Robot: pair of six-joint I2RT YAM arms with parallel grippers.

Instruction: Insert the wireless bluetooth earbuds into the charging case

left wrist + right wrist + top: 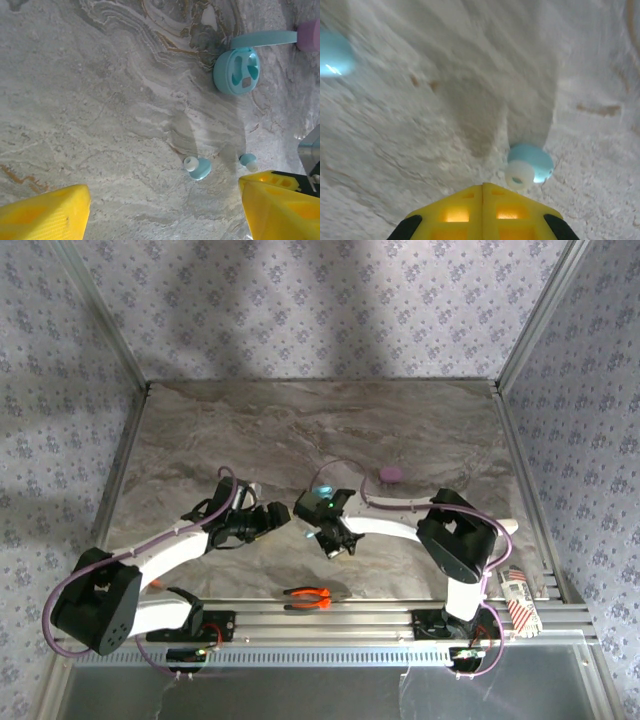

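Two teal earbuds lie on the marble table, one (198, 168) between my left gripper's yellow fingers and one (248, 161) by the right finger. The teal charging case (236, 71) stands open behind them, lid up, both wells bare. My left gripper (164, 189) is open and hovers over the nearer bud, touching nothing. My right gripper (482, 186) is shut with nothing in it, and a teal earbud (530, 165) with a white tip lies just past its tip on the right. From above, the two grippers, left (272, 520) and right (335, 543), face each other at mid-table.
A pinkish-purple case (391, 474) sits shut behind the right arm, also at the left wrist view's top right (310, 35). Orange-handled pliers (308, 597) lie near the front rail. A striped box (519, 598) rests at the front right. Walls enclose the table.
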